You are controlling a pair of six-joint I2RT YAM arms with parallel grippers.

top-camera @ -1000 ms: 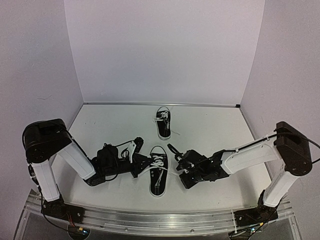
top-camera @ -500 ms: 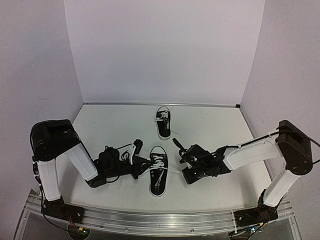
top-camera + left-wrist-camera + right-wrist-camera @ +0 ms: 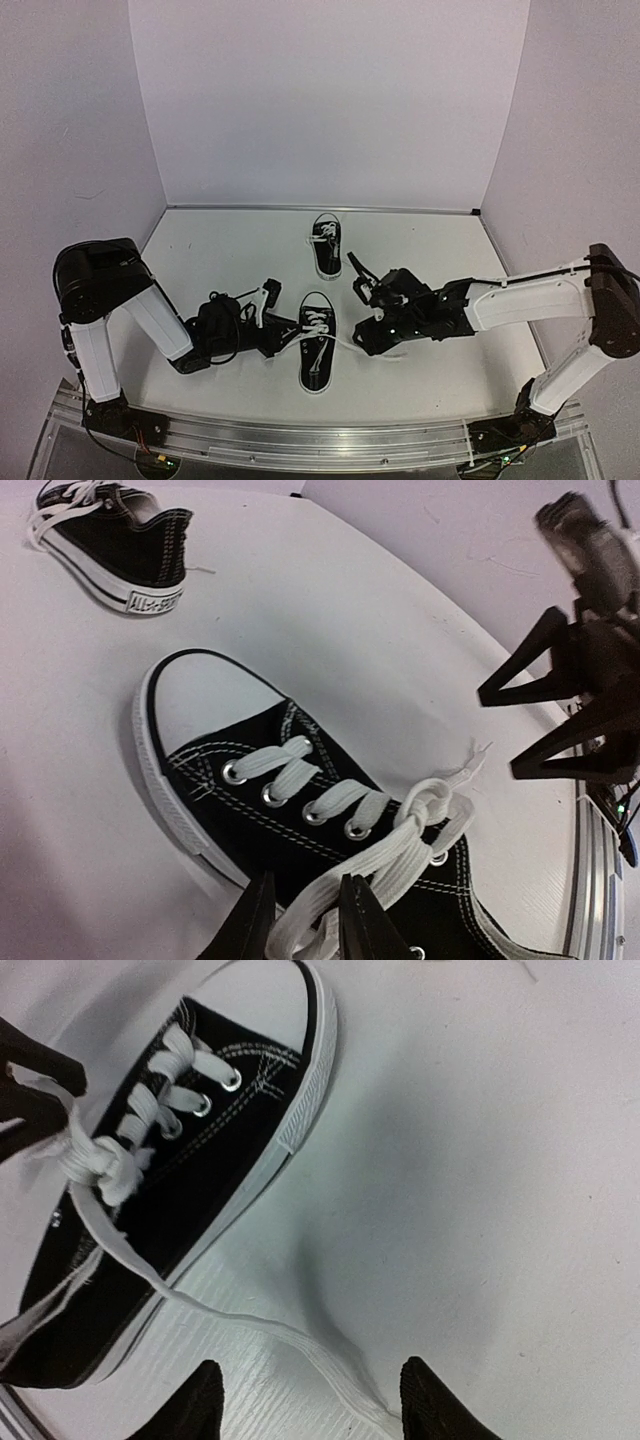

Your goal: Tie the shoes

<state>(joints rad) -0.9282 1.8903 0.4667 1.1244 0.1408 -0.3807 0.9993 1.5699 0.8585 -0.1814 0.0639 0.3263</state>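
Two black shoes with white laces lie on the white table. The near shoe (image 3: 316,352) (image 3: 225,810) (image 3: 185,1195) has a knot (image 3: 430,802) (image 3: 98,1160) in its laces. My left gripper (image 3: 283,336) (image 3: 305,885) is at that shoe's left side, open a little, and a lace loop (image 3: 330,895) runs loosely between its fingers. To the shoe's right, my right gripper (image 3: 360,305) (image 3: 312,1370) is wide open and holds nothing. A loose lace end (image 3: 300,1338) lies on the table between its fingers. The far shoe (image 3: 326,245) (image 3: 120,552) stands alone.
White walls close in the table at the back and on both sides. An aluminium rail (image 3: 320,440) runs along the near edge by the arm bases. The right gripper's black fingers (image 3: 545,695) show at the right of the left wrist view.
The right gripper opened wide, dropped its lace end onto the table and shifted slightly farther back. The left gripper's jaws parted a little around the lace loop.
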